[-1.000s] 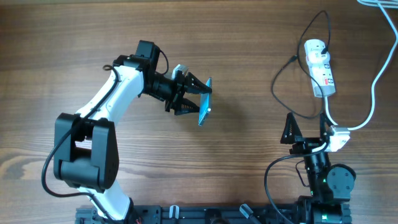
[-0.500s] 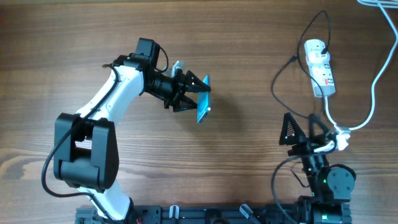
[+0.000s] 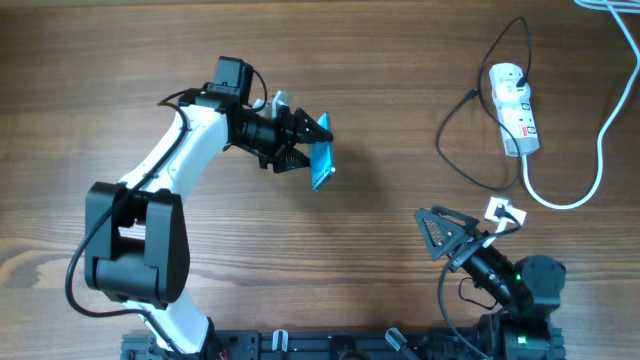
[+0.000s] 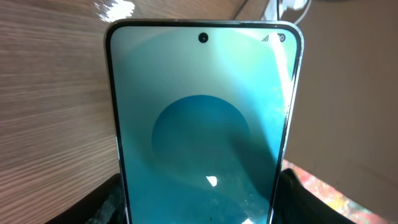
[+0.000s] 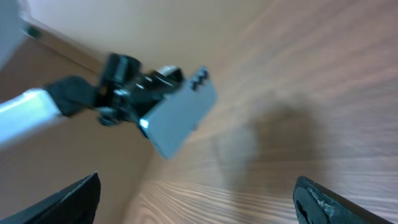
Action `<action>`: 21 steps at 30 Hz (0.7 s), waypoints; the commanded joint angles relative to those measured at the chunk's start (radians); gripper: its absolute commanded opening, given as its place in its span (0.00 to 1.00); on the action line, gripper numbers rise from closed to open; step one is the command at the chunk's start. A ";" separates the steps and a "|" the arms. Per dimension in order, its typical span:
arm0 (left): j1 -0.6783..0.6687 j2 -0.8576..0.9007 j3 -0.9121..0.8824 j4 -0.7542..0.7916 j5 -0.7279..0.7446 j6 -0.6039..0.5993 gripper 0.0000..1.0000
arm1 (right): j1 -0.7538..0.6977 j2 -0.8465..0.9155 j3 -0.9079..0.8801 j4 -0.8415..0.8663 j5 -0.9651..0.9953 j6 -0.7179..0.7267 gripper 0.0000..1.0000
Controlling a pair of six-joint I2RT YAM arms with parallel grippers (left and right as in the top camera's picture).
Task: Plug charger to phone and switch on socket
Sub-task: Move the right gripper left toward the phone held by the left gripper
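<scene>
While the left fingers (image 3: 300, 150) are clamped on the phone (image 3: 321, 165), part-way closed across its width, the right fingers (image 3: 468, 222) are spread as wide as they go with nothing between them. The phone is off the desk (image 3: 380, 80), tilted, left of the middle, with its turquoise screen turned toward the left wrist camera and its grey back toward the right arm. Its long axis runs outward from the left fingers, and the end with the small camera hole is the free one. The charging port is probably at the gripped end, though it does not show.

The charger (image 3: 447, 150) lies on the far right as a thin black loop. It starts by the socket (image 3: 515, 110) and curls round to a spot just beyond the right fingers. I cannot make out its plug in any view. The thicker white cord (image 3: 600, 160) trails off farther right.

So the right arm is plainly the nearer one to the cable. The phone is well apart from it, to the left. The next move likely calls for the right fingers to find the plug end and carry it across to the phone.
</scene>
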 commanded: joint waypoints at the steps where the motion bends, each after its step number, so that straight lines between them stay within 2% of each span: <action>1: 0.028 -0.035 0.027 0.007 0.008 -0.025 0.57 | -0.002 0.106 0.069 -0.051 0.034 -0.207 0.99; 11: 0.033 -0.035 0.027 0.023 0.007 -0.042 0.57 | 0.000 0.473 0.447 -0.285 0.117 -0.340 0.99; 18: 0.033 -0.035 0.027 0.078 -0.010 -0.107 0.57 | 0.000 0.512 0.493 -0.299 0.153 -0.325 0.99; 21: 0.033 -0.035 0.027 0.081 -0.010 -0.107 0.56 | 0.000 0.539 0.563 -0.401 0.195 -0.357 0.99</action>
